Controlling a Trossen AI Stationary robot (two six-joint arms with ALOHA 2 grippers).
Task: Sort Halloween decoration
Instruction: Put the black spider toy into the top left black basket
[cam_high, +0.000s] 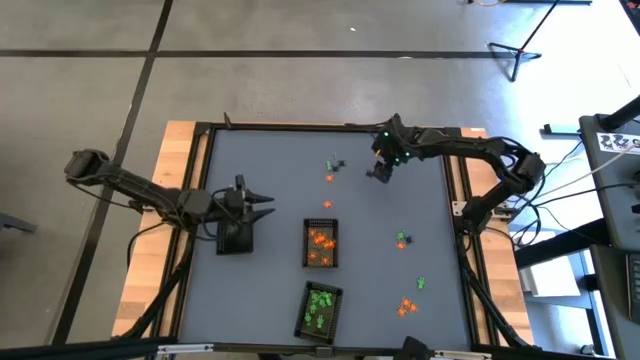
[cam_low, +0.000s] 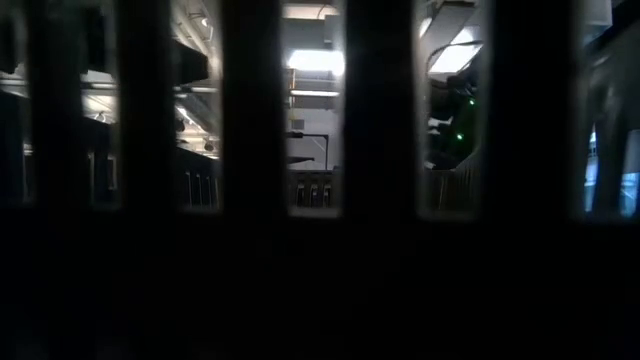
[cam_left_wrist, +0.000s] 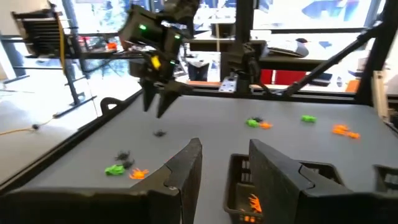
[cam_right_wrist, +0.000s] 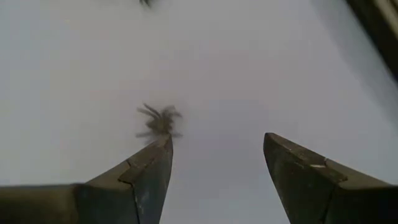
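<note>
Hovering wide-jawed over a black spider (cam_right_wrist: 159, 120), right gripper (cam_high: 379, 172) works beyond the half-filled orange tray (cam_high: 320, 244); left gripper (cam_high: 262, 207) waits, jaws part-open; scattered trinkets remain.

even overhead light in the high view, low view dark and backlit, right wrist view soft-focused

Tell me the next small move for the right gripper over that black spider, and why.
Probably shift sideways to centre the jaws, then descend. The right gripper is open above the bare table, but the black spider lies by one fingertip, not in the gap. The left gripper waits over the empty dark tray.
</note>
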